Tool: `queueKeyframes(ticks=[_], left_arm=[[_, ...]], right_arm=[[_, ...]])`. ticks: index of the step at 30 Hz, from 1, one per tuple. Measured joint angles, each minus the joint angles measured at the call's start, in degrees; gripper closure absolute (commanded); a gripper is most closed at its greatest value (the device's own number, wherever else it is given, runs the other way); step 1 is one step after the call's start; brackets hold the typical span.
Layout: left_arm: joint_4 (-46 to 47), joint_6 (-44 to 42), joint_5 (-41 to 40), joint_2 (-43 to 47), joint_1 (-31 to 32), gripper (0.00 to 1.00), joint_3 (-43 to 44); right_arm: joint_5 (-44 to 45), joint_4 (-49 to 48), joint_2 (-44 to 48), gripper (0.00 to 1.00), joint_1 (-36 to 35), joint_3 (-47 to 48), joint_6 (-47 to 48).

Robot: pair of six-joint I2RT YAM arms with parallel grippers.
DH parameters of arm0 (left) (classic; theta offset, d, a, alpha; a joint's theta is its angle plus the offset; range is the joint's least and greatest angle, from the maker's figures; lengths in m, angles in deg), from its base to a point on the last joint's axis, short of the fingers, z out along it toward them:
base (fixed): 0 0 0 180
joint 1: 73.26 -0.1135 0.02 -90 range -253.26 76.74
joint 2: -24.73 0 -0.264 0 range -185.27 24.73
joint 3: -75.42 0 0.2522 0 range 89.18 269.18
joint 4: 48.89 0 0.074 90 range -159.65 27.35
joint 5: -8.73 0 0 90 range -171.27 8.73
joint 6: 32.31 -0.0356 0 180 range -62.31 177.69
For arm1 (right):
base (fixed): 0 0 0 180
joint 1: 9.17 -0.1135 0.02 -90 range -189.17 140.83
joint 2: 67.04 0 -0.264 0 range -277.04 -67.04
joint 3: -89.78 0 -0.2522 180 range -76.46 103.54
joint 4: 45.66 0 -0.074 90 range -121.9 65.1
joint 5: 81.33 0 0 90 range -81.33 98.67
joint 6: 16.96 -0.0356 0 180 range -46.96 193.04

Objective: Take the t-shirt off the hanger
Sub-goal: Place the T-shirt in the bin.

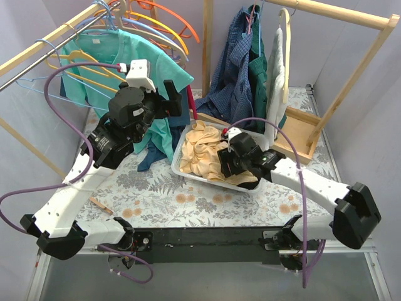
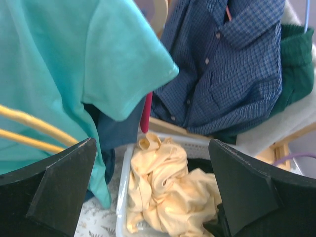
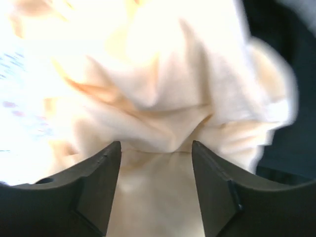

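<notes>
Overall, counter: floral cover, arm bases at 6 o'clock.
Wooden rack: at 2 o'clock, hung with a blue checked shirt and other garments.
Clothes rail: at 10 o'clock, carrying several hangers.
Teal t-shirt: on the rail at 10 o'clock, draped over a yellow hanger.
Basket: white, mid-counter, holding crumpled pale yellow cloth.
Left gripper: raised beside the t-shirt's sleeve, jaws spread wide, nothing between them.
Right gripper: down in the basket, jaws parted over the yellow cloth.
</notes>
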Motion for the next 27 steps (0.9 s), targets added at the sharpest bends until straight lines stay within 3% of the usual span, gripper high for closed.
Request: queueKeyframes(ticks=[8, 14, 22, 27], left_arm=[[2.7, -1.4, -3.3, -1.4, 0.0, 0.02, 3.0], [2.5, -0.5, -3.8, -0.3, 0.0, 0.02, 3.0], [-7.0, 2.2, -1.8, 5.3, 0.0, 0.02, 0.2], [-13.4, 3.6, 1.7, 10.8, 0.0, 0.02, -2.3]], right_arm=[[-2.4, 2.0, 7.3, 0.27, 0.0, 13.0, 6.9], [-4.7, -4.3, 7.1, 0.24, 0.0, 20.9, 14.3], [-16.0, -12.4, -9.4, 0.22, 3.0, 45.7, 19.6], [-24.2, -19.3, -17.7, 0.22, 5.0, 50.7, 21.0]])
